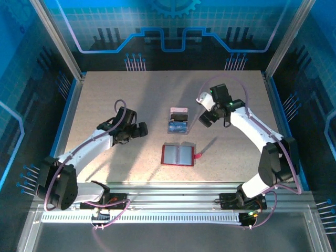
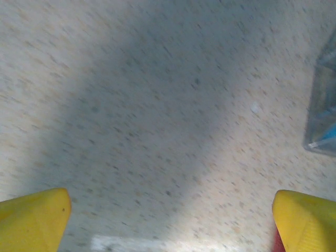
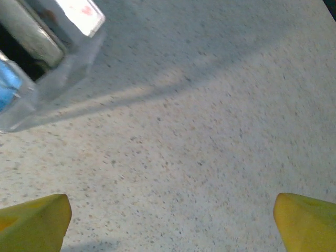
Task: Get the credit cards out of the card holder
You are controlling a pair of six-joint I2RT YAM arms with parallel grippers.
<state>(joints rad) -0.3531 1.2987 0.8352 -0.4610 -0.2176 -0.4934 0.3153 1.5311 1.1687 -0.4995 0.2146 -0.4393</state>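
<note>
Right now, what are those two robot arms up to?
The small dark red wallet lies open on the speckled table. Pink and blue plastic cards sit in the clear plastic tray just beyond it. The left arm and right arm hover either side, jaws open, holding nothing.

The speckled beige table (image 1: 105,100) carried an open dark red card holder (image 1: 178,154) and, just beyond it, a clear plastic tray (image 1: 170,122).

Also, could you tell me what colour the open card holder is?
The card holder is dark red with greyish inner pockets, clearest in the top external view.
</note>
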